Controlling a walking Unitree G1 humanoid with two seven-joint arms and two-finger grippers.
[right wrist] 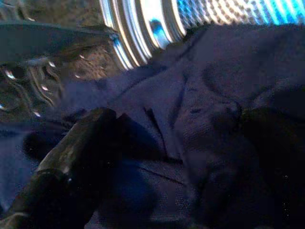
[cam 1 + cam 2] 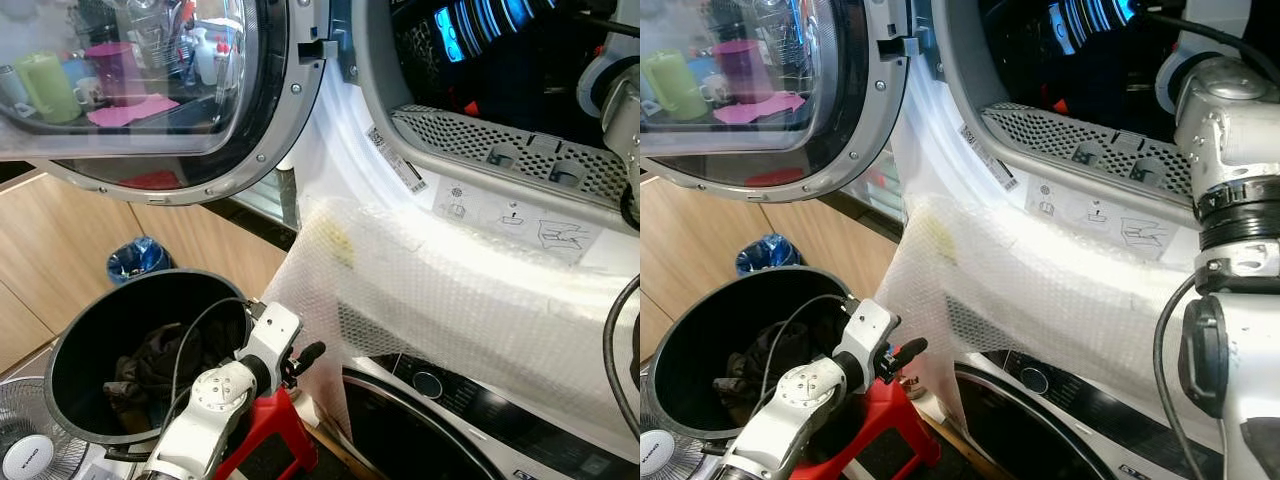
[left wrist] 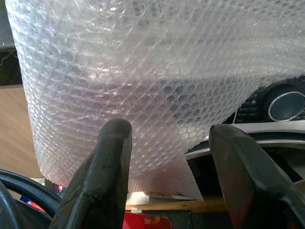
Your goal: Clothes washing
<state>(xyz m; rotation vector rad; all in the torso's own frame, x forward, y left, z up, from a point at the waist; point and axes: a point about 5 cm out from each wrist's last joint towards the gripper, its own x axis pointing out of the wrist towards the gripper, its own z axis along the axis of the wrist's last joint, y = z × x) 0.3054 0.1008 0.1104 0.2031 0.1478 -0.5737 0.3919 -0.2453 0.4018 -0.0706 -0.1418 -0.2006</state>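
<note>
Right gripper (image 1: 176, 157) reaches inside shiny metal drum (image 1: 143, 24). Fingers wide apart, dark blue crumpled cloth (image 1: 200, 95) right between them, straight ahead. Left gripper (image 3: 171, 157) open, empty, by bubble wrap sheet (image 2: 450, 280), beside round black basket (image 2: 70, 345) holding dark clothes.

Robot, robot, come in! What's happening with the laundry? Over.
Right gripper open inside drum, over dark blue clothes. Left gripper open, empty, facing bubble wrap. More clothes in black bin.
</note>
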